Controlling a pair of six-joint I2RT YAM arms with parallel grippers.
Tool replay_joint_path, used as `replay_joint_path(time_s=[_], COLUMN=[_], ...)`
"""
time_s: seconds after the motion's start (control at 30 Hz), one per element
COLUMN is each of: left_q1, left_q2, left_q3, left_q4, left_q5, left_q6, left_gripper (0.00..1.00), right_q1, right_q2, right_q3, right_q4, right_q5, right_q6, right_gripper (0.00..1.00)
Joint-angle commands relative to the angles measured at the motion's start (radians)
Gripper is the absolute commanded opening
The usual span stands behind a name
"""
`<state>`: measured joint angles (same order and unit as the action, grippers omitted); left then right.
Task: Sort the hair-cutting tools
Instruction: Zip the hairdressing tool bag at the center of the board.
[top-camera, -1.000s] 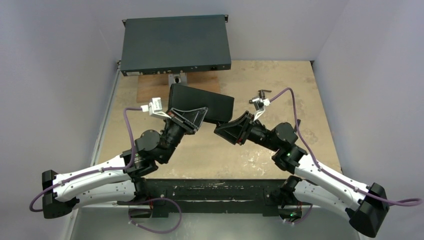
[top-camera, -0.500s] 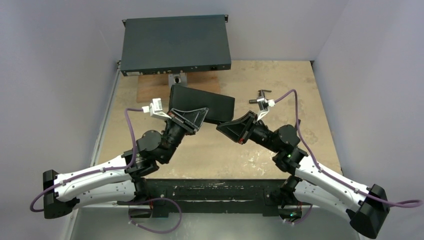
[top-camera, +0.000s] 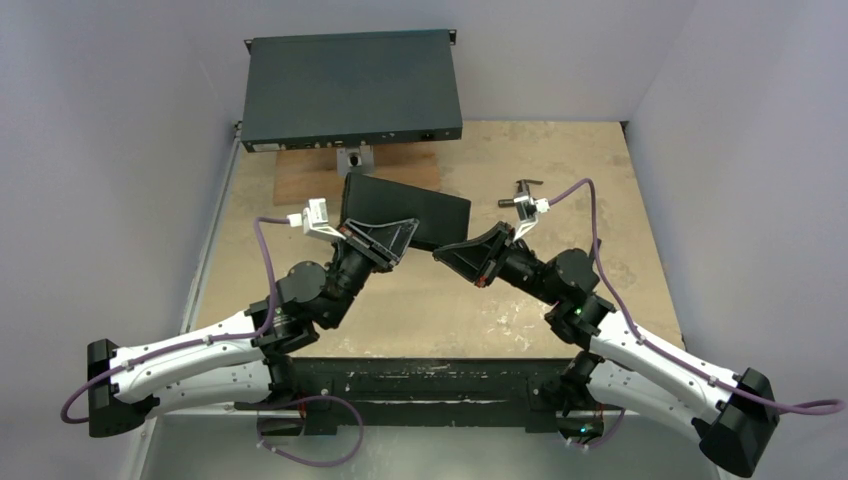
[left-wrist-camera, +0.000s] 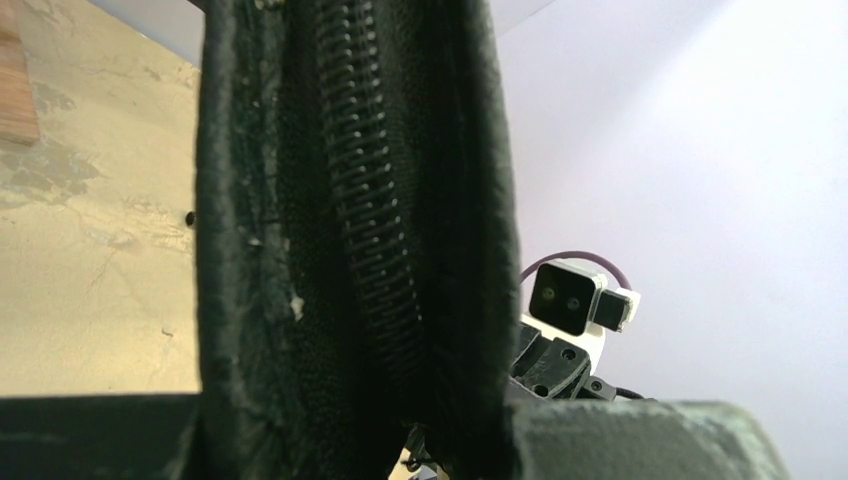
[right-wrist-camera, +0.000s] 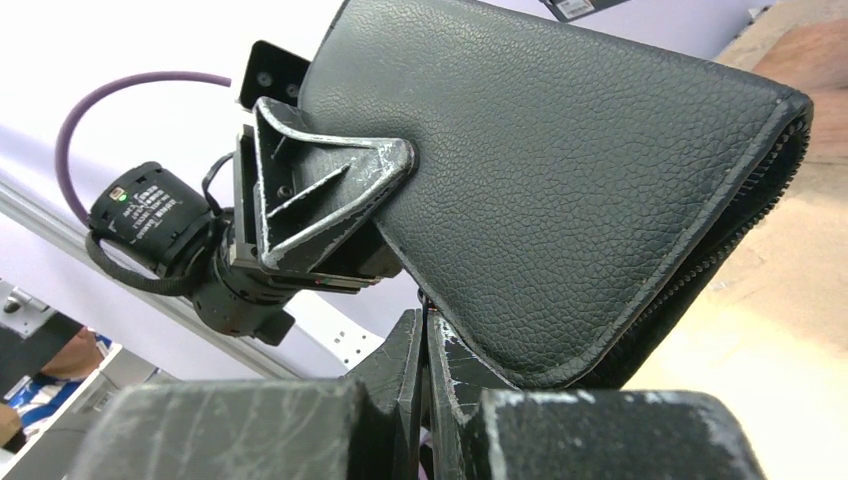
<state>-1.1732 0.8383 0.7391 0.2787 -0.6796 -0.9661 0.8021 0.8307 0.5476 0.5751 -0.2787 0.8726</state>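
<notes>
You have the left pincer (top-camera: 396, 228) clamped on the black zip pouch (right-wrist-camera: 580, 180). One finger lies flat on its leather face, and the pouch stands on edge between the jaws, with its zipper (left-wrist-camera: 375, 200) running straight out from the wrist camera. The right pincer (right-wrist-camera: 425, 340) has its jaws fully together, just under the pouch's lower rounded edge. You cannot tell whether anything thin is caught between them. Hair-cutting tools: you cannot tell where they lie relative to either pincer.

We find the black pouch (top-camera: 425, 200) blocking the middle and the dark box (top-camera: 350, 88) along the far edge; small dark objects lie on the table (top-camera: 590, 150) to their right.
</notes>
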Motion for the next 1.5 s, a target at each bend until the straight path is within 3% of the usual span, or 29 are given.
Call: replay_joint_path(time_s=[0.0, 0.23, 0.53, 1.1, 1.33, 1.47], left_q1=[-0.011, -0.011, -0.011, -0.011, -0.011, -0.011], left_q2=[-0.021, -0.06, -0.095, -0.158, -0.19, -0.205], left_q3=[-0.004, -0.002, 0.006, 0.032, 0.035, 0.1], left_q4=[0.039, 0.064, 0.083, 0.061, -0.031, -0.259], left_q5=[0.05, -0.012, -0.055, -0.055, -0.035, 0.005], left_q6=[0.015, 0.119, 0.198, 0.229, 0.186, 0.149], left_gripper=[0.0, 0.0, 0.0, 0.0, 0.0, 0.0], right_q1=[-0.009, -0.009, -0.009, -0.009, -0.009, -0.009], right_q2=[0.005, 0.027, 0.05, 0.086, 0.07, 0.053], right_q3=[0.068, 0.153, 0.188, 0.15, 0.152, 0.17], right_q4=[-0.05, -0.321, -0.515, -0.607, -0.607, -0.631], right_q5=[0.054, 0.124, 0.171, 0.232, 0.285, 0.39], right_q6=[-0.041, -0.134, -0.188, -0.211, -0.236, -0.267], right_gripper=[0.0, 0.0, 0.0, 0.0, 0.0, 0.0])
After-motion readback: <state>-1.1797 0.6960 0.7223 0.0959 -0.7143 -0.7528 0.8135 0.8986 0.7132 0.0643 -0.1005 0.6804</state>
